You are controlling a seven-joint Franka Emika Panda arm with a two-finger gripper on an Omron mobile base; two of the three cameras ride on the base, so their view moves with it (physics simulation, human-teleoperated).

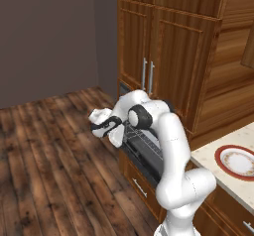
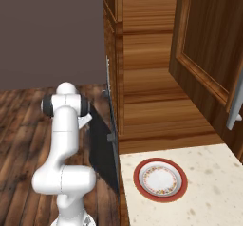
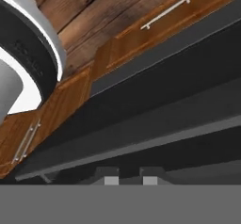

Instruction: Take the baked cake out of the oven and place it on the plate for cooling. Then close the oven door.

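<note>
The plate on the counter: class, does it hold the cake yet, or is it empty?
Empty. The plate shows its bare patterned middle in both base views, with no dark chunk on it.

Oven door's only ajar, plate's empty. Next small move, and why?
Probably pull the oven door further open by its bar handle. The gripper sits right by that handle with its fingertips close together, the door hangs only partly open, and the plate holds no cake. Whether the handle is actually pinched, I can't tell.
</note>
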